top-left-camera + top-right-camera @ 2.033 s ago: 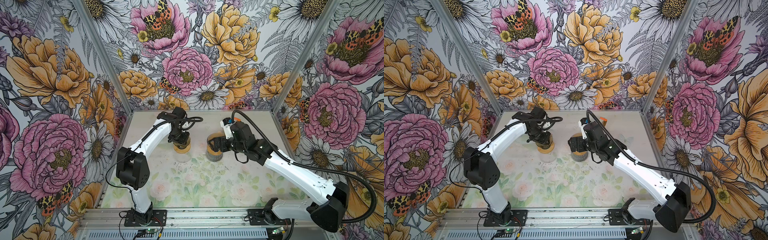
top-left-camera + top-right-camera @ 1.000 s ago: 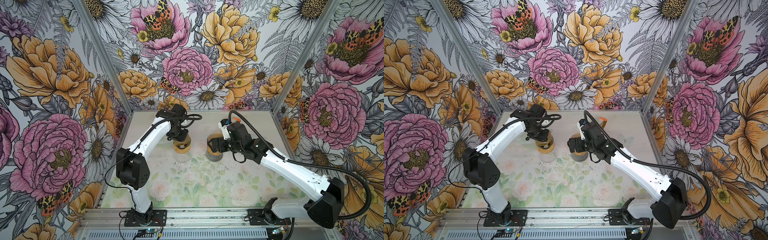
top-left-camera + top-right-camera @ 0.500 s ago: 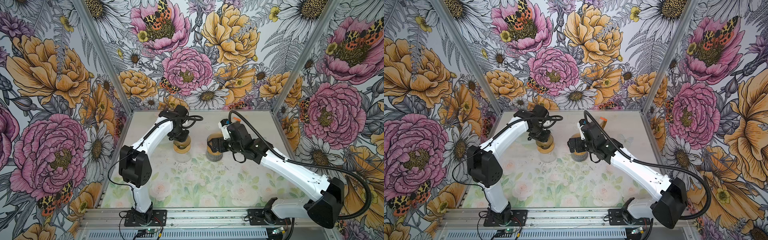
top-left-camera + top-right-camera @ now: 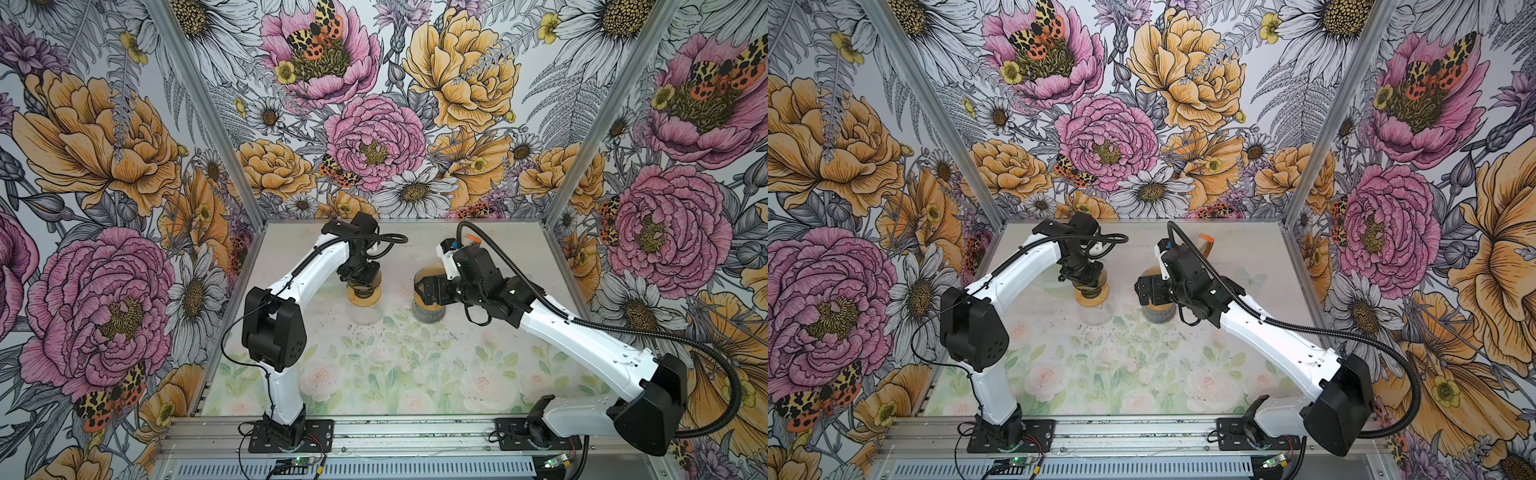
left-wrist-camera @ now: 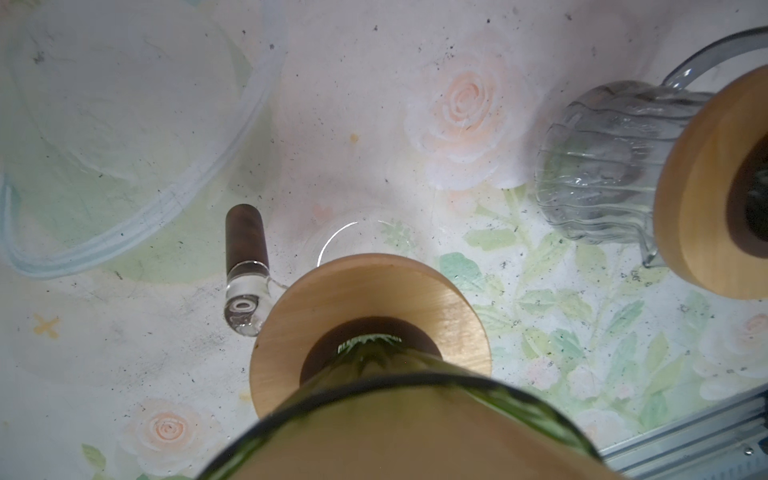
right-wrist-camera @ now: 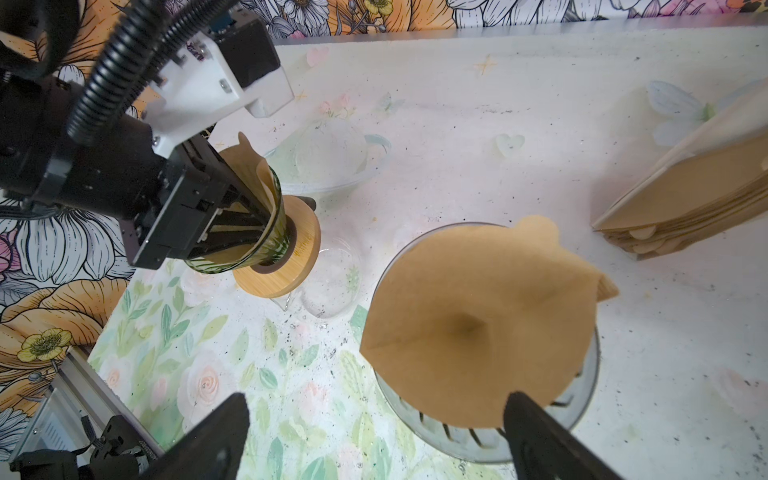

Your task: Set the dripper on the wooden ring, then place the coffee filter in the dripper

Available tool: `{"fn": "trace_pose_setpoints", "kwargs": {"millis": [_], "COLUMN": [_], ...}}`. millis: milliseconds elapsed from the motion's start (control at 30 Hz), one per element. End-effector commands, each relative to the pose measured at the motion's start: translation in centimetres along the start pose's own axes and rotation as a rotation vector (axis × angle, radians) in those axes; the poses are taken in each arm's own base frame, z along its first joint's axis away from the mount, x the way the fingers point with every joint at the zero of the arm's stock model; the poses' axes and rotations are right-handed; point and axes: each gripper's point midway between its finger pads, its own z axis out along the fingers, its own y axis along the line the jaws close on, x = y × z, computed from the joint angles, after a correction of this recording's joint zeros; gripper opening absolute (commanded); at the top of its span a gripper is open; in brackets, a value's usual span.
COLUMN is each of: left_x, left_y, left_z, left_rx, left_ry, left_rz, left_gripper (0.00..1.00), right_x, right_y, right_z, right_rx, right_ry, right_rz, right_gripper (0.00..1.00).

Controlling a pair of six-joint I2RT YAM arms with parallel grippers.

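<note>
Right wrist view gives you the clearest look. The left tool reaches down into the green glass dripper, with its black fingers drawn narrow inside the brown paper coffee filter. That filter sits in the dripper's cone with its tabbed edge standing above the rim. You cannot tell whether the fingers pinch the paper or only press against it. The dripper's round wooden collar sits above the clear glass server.

In both top views the green dripper stands at about 11 o'clock from the middle of the floral tabletop. The grey ribbed-glass dripper stands near it, at its 3 o'clock. A second brown paper filter lies opened out in the grey dripper.

Your right tool is spread wide at the near rim of the grey dripper, and its two fingers grip nothing.

A stack of brown filters in a clear holder looks to be at about 1 o'clock of the grey dripper, mostly hidden behind the arm in the top views. A shallow clear plastic bowl lies at 10 o'clock of the green dripper.
</note>
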Motion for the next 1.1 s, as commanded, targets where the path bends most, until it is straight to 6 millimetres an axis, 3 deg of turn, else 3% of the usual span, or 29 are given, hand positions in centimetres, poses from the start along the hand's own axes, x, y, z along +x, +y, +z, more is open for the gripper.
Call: {"fn": "trace_pose_setpoints", "kwargs": {"millis": [0,1067], "left_x": [-0.2,0.3], "left_y": [0.2,-0.3], "left_z": [-1.0,0.6], "left_rx": [0.054,0.089], "left_ry": [-0.031,0.018], "left_rz": [-0.023,-0.03], "left_gripper": [0.26,0.28], "right_x": [0.2,0.7], "right_y": [-0.2,-0.3], "right_z": [0.5,1.4], "right_rx": [0.0,0.001], "right_ry": [0.009,0.034], "right_rz": [0.008,0.012], "right_gripper": [0.98,0.97]}}
